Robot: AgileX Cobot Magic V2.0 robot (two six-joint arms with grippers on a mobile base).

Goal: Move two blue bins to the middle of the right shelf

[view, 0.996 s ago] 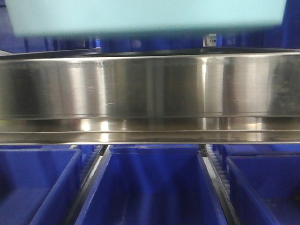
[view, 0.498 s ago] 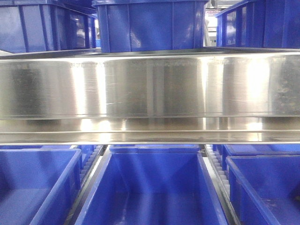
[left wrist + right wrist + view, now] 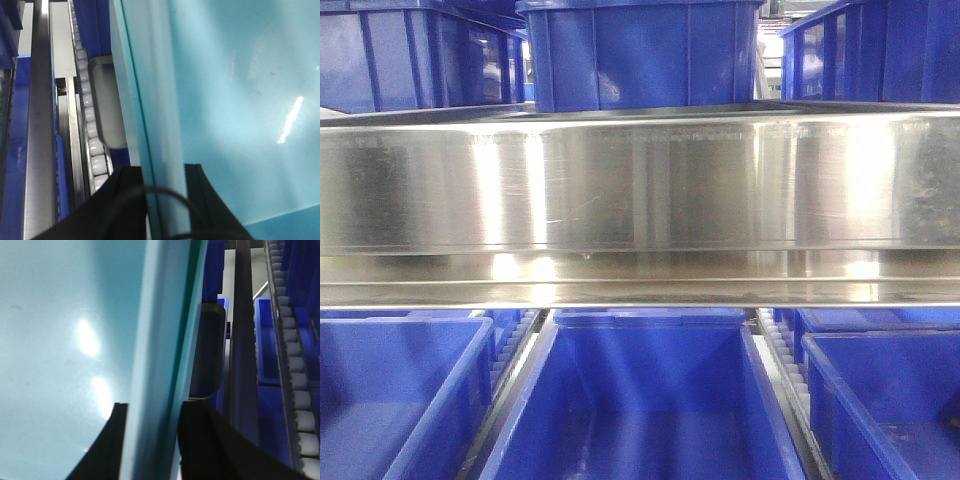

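Bin, pale blue: you are carrying it between both arms. It is filling both wrist views and sitting outside the front camera's frame. Left gripper is clenching one wall of it; right gripper is clenching another.

Change: a second ago a pale blur was crossing the top of the front view. It is no longer showing there, so the load is probably travelling clear of the steel shelf beam, with placement still pending.

Surroundings: dark blue bins are sitting above the beam, lower bins beneath it, and roller tracks are running alongside.

Writing: none is showing legibly.
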